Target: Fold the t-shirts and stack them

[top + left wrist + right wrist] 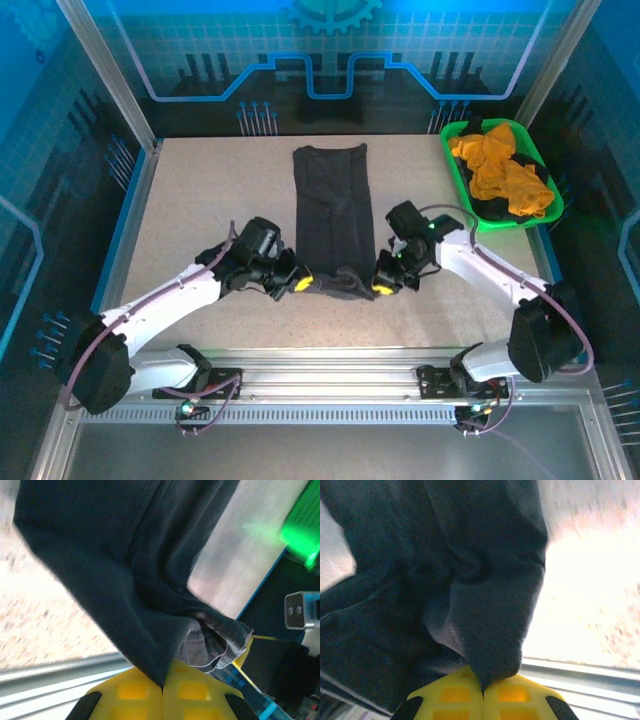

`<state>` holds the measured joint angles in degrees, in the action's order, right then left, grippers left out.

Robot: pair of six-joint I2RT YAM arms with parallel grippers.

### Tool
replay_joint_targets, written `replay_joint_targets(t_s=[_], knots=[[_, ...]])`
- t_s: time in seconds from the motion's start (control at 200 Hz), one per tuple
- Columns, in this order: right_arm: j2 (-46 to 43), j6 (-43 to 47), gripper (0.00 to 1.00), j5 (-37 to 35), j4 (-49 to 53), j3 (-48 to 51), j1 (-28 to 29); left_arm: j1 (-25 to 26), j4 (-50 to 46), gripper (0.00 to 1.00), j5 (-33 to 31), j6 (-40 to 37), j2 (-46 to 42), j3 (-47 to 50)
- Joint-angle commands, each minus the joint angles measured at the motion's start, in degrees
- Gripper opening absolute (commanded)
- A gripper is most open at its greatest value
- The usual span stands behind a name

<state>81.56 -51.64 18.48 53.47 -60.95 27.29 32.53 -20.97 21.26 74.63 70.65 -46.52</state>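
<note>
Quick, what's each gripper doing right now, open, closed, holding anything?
Left gripper: closed on the near left corner of the grey shirt.
Right gripper: closed on the grey shirt's near right corner.

a pale speckled beige tabletop (200, 200) fills the middle of the frame. a dark charcoal-grey cloth t-shirt (332, 210), folded into a long narrow strip, lies down its centre. a bright green plastic basket (455, 165) sits at its upper right corner.
</note>
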Motion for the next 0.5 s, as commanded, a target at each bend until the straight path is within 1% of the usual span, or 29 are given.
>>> replay_joint_targets(t_s=[0.0,0.11,0.24,0.36,0.495], knots=[[5.4,1.3,0.00,0.3,0.8,-7.7,-3.1,-4.4,2.6,0.00,-1.8,-2.8,3.6,-4.7],[12.9,2.5,0.00,-0.6,0.9,-16.3,-5.5,-8.4,4.5,0.00,-1.0,-5.6,9.3,-9.5],[22.3,4.0,0.00,-1.5,1.6,-25.9,-7.1,-11.9,6.6,0.00,0.1,-8.2,16.6,-14.6],[30.1,5.0,0.00,-2.9,3.5,-33.9,-8.1,-14.4,8.5,0.00,2.0,-9.6,24.3,-19.2],[36.9,4.6,0.00,-2.9,3.2,-39.9,-9.9,-16.2,9.8,0.00,3.7,-10.6,32.8,-24.5]])
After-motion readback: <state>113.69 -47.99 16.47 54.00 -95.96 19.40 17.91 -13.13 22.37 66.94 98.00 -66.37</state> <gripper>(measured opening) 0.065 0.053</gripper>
